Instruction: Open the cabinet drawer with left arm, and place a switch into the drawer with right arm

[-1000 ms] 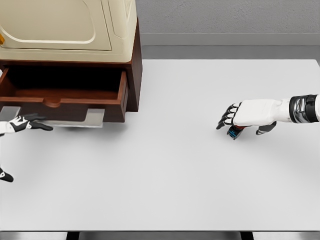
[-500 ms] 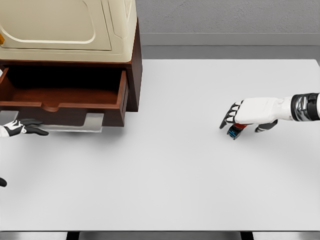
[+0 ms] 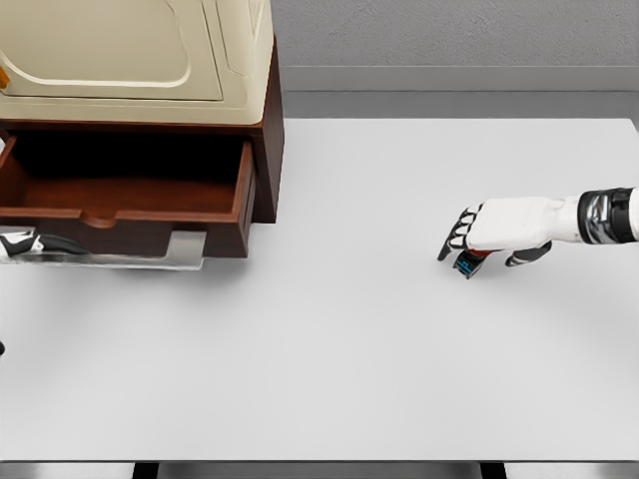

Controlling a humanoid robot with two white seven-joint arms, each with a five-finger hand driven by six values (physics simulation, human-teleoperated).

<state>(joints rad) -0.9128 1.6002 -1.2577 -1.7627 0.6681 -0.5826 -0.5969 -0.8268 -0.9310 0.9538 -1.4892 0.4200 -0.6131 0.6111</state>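
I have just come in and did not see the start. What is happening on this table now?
The cabinet drawer is pulled open and looks empty. The left robot hand is at the picture's left edge, low in front of the drawer. The right robot hand is over on the right side of the white table, its fingers curled down over the switch, a small dark object. The switch is not yet in the drawer.

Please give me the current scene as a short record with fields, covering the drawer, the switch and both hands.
drawer: pulled open from the cabinet, nothing visible inside
switch: on the white table, right of centre, mostly covered by the right hand
right hand: over the switch, fingers curled down around it; lift not yet visible
left hand: at the left edge, by the drawer's front, mostly cut off
switch in drawer: no
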